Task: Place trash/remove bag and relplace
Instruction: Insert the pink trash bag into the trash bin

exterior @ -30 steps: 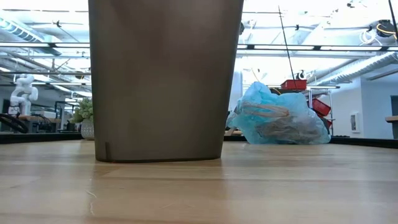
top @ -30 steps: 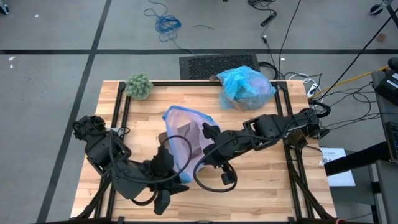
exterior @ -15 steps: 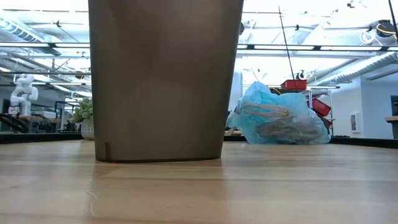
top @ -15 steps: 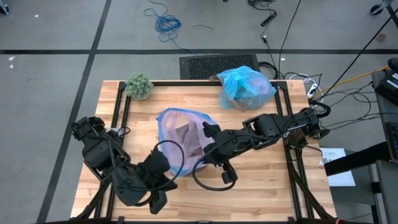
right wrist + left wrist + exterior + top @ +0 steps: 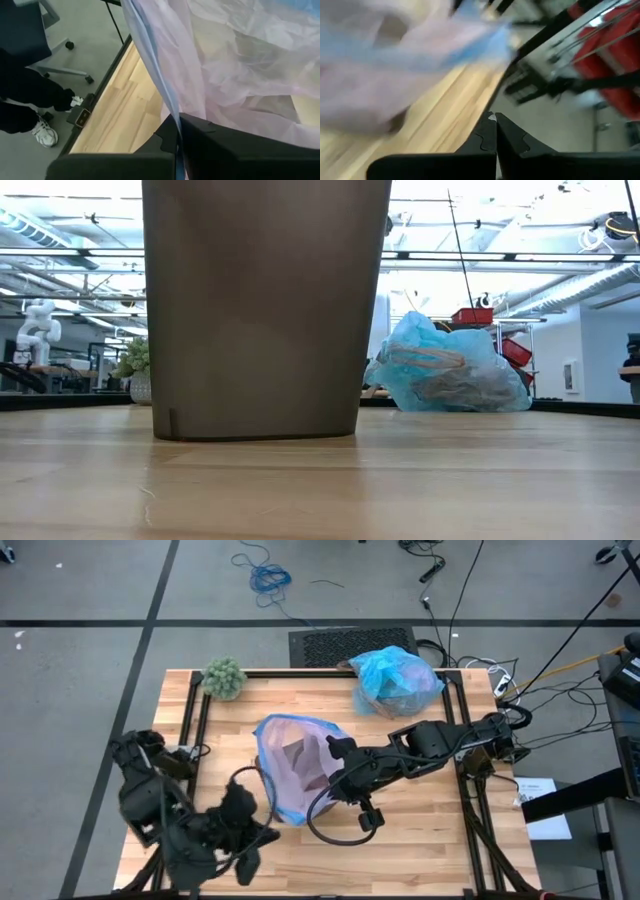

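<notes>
A brown square bin [image 5: 300,755] stands mid-table; the low view shows its wall [image 5: 265,310]. A translucent pink liner with a blue rim [image 5: 285,765] is draped in and over it. My right gripper [image 5: 333,752] is shut on the liner's rim at the bin's right side. Near the bin's near-left corner my left gripper [image 5: 265,828] is shut with nothing between its fingers [image 5: 495,120]. The light-blue bag [image 5: 395,680], filled with trash, rests on its underside at the table's far right [image 5: 450,370]. My right gripper pinches the pink liner's blue-edged rim [image 5: 169,107] between its two fingers, on the bin's right side. The fingers slant downward from the table's right. The film rises from the fingers and spreads away over the bin's opening.
A green potted plant sits at the table's far left corner. Black frame rails [image 5: 195,720] run along the table's left and right sides. Bare wood [image 5: 420,830] lies near the front edge, right of the bin. A person's shoe [image 5: 42,132] shows on the floor.
My left gripper has drawn back from the bin's near-left side toward the table's near left corner, and it has rolled. The pink liner's mouth has spread wider toward the left over the bin. My right gripper has kept its hold.
</notes>
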Robot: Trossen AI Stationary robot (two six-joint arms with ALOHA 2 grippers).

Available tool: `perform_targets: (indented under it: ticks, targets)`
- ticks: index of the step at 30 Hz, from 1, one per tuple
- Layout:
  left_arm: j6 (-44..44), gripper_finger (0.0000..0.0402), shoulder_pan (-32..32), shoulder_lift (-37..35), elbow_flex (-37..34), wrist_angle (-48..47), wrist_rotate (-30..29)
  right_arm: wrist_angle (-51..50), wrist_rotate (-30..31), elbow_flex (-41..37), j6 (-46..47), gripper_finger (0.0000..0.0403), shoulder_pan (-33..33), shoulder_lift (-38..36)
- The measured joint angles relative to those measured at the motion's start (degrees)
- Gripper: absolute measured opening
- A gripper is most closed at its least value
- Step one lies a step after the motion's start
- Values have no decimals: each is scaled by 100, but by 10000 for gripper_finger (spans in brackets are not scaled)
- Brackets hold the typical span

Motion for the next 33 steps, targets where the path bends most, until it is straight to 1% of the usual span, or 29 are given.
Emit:
perform_targets:
  ticks: [3, 5, 6, 8, 9, 13, 17, 19, 22, 24, 29, 32, 33]
  targets:
    - [-862, 1, -89, 133, -202, -899, 339, -1, 19, 0, -56, 0, -3, 0]
    - [-1419, 1, -80, 282, -364, -1412, 359, -1, 23, 0, -60, 0, -3, 0]
    - [-1478, 0, -51, 293, -538, -1290, 143, 1, 23, 0, -60, 0, -3, 0]
    - [-1671, 0, 37, 257, -818, -1403, -491, 4, 23, 0, -60, 0, -2, 0]
    - [-1788, 0, 72, 239, -868, -1352, -637, 12, 24, 0, -61, 0, -1, 0]
    - [-1723, 0, 322, 203, -1022, -1300, -691, 12, 25, 0, -58, 0, -1, 0]
    - [-1705, 0, 586, 203, -1326, -1327, -654, 7, 25, 0, -60, 0, -1, 0]
    - [-1714, 0, 717, 203, -1530, -1328, -482, 7, 23, 0, -60, 0, -1, 0]
    - [-1833, 0, 935, 203, -1965, -1326, 9, 6, 23, 0, -60, 0, -1, 0]
    - [-1969, 0, 1058, 205, -2299, -1338, 202, 6, 23, 0, -60, 0, -1, 0]
    - [-2072, 0, 1269, 181, -2869, -1374, 118, -18, 23, 0, -60, 0, -1, 0]
    - [-2107, 0, 1409, 205, -3006, -1199, 184, -55, 23, 0, -60, 0, -1, 0]
    - [-2000, 0, 1454, 214, -3016, -1082, 179, -62, 23, 0, -60, 0, -1, 0]
